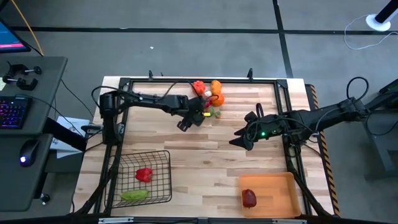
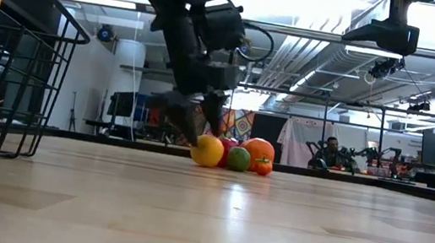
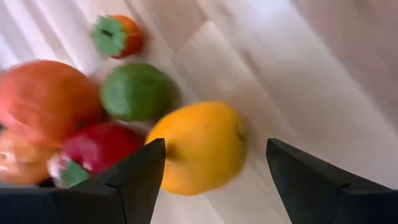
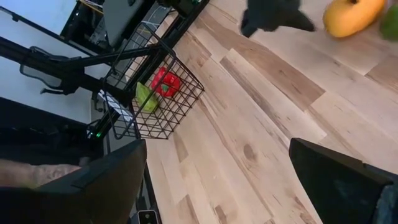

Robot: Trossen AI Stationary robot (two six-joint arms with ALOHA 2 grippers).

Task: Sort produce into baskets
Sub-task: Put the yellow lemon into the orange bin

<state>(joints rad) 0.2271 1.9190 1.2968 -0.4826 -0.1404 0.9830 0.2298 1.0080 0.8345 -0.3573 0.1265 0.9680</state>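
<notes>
The produce pile [image 1: 208, 96] lies at the table's far middle: a yellow lemon [image 3: 199, 146], a green lime [image 3: 137, 92], red and orange pieces. My left gripper [image 3: 214, 143] is open and points down, its fingers standing on either side of the lemon; whether they touch it I cannot tell. The low view shows it just above the lemon [image 2: 207, 150]. My right gripper [image 1: 237, 138] is open and empty at mid-table, right of centre. The black wire basket [image 1: 146, 177] holds a red piece [image 4: 165, 81] and a green piece [image 4: 144, 96]. The orange tray [image 1: 273, 193] holds a dark red piece [image 1: 249, 198].
The basket stands at the near left and the tray at the near right, with bare wood between them. A black frame [image 1: 199, 81] runs around the table's edges. A desk with a keyboard and mouse [image 1: 25, 112] stands off the left side.
</notes>
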